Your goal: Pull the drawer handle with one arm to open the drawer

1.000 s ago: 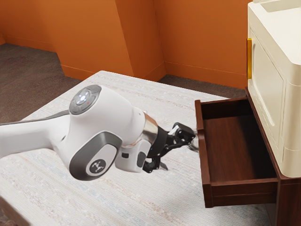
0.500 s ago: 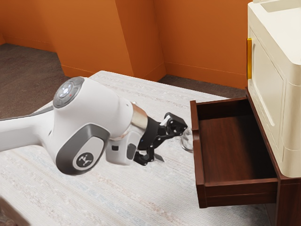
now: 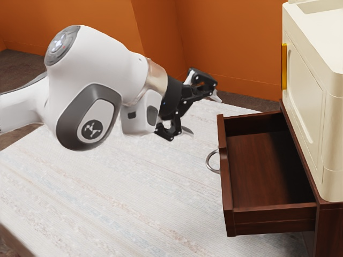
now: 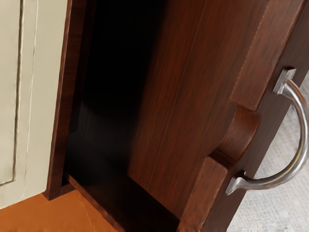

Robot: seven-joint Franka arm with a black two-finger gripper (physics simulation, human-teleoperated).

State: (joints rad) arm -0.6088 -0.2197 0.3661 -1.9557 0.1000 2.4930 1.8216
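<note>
Holding the hand (image 3: 202, 114) spread wide open above the bench (image 3: 134, 187), with a plain gap between the fingertips and nothing gripped. Tilted toward the exterior view's right, well apart from the handle (image 3: 208, 161) and seemingly higher than it. Letting the handle stand free, fixed to the outer face of the drawer front (image 3: 227, 198).

Looking at a drawer (image 3: 257, 171) standing open, drawn well out from the dark brown cabinet (image 3: 328, 230) toward the exterior view's left. Seeing straight into it in the wrist view: reddish brown boards along the bottom, deep shadow toward the cabinet. Too dark in there to make out the far end. Seeing also the handle as a curved, shiny metal loop, with one foot on each side of the rounded notch (image 4: 241, 133) in the front's top edge.

Resting on top of the brown cabinet, a cream cabinet (image 3: 313, 107) with a yellow strip (image 3: 284, 67) along its door edge. Behind the bench, an orange wall (image 3: 230, 53) and dark floor (image 3: 241, 100).
</note>
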